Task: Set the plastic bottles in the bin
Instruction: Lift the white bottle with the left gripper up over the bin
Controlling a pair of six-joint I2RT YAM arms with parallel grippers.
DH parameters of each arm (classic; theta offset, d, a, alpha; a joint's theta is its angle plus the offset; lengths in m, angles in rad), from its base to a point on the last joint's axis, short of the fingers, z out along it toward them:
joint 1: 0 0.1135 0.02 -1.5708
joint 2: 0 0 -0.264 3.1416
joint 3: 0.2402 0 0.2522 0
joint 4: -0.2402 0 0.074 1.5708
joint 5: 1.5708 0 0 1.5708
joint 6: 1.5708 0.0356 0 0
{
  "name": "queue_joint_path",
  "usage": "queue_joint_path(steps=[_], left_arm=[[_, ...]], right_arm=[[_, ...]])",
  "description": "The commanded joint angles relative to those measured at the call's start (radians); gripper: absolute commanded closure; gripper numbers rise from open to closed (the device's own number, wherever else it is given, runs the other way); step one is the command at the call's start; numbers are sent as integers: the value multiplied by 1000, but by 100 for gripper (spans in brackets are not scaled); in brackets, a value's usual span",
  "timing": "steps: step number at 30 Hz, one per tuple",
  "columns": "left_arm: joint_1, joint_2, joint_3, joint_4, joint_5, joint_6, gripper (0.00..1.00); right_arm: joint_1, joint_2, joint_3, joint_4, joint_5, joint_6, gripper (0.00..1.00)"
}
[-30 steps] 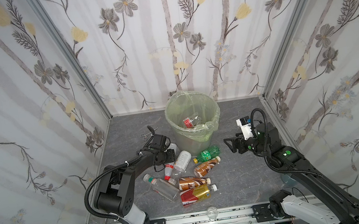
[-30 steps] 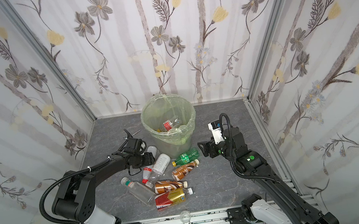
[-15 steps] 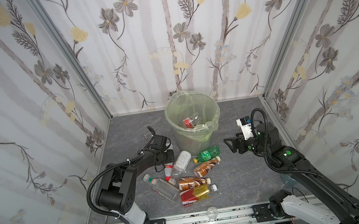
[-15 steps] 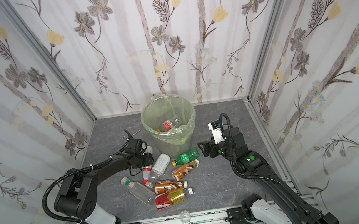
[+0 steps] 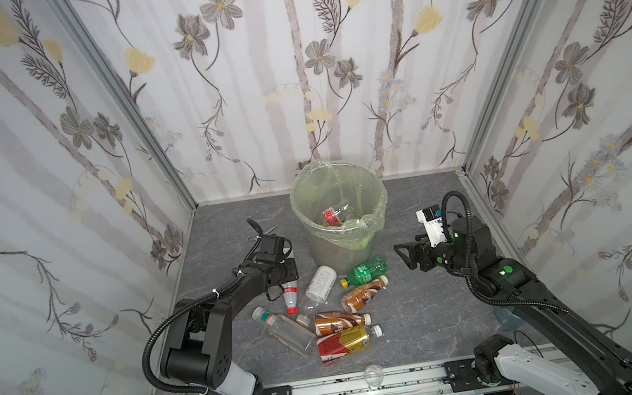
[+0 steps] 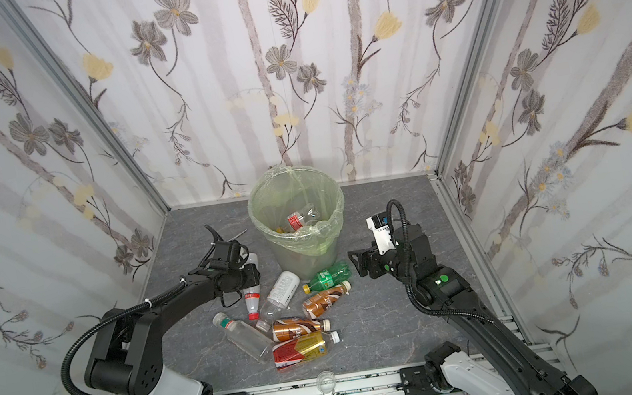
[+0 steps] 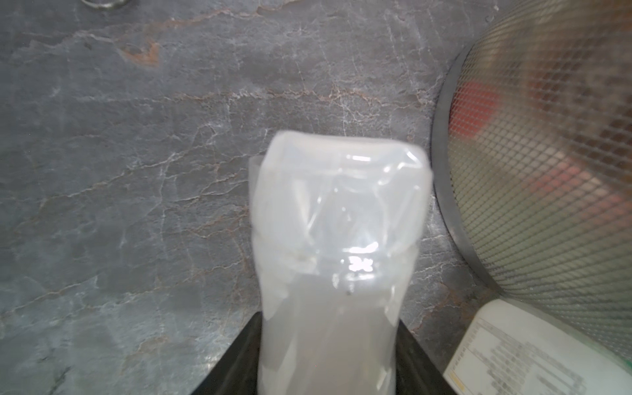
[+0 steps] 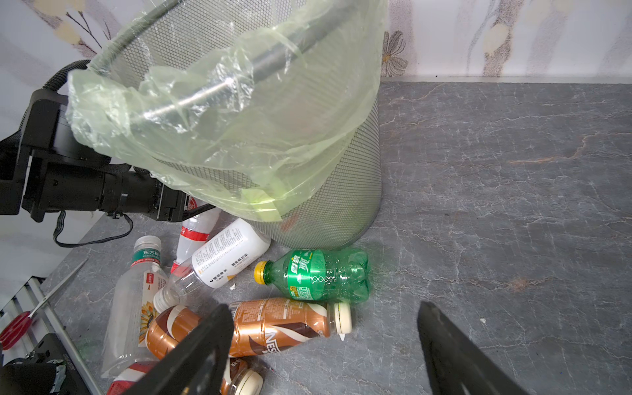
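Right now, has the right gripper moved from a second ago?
No. The right gripper sits open in the same spot, right of the bin and just past the green bottle.

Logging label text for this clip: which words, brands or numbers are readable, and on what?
"NES", rest hidden: brown coffee bottle.
"雪碧": green bottle.
"东方树", partly: green neck label of clear bottle.
Too small or blurred to read: white-labelled bottle, red-capped bottle, red-gold bottle.
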Motion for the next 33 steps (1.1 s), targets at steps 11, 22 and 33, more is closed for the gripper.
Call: queue_joint_path(steps=[11, 22, 33], left_arm=[[62, -192, 70, -13, 50, 5, 51], [133, -342, 167, -34, 149, 5, 51], [154, -312, 448, -37, 250, 4, 49]], right_arm=[[1, -1, -3, 28, -1, -2, 15], [0, 5, -3, 36, -10, -3, 15], [0, -6, -3, 34, -13, -4, 15]])
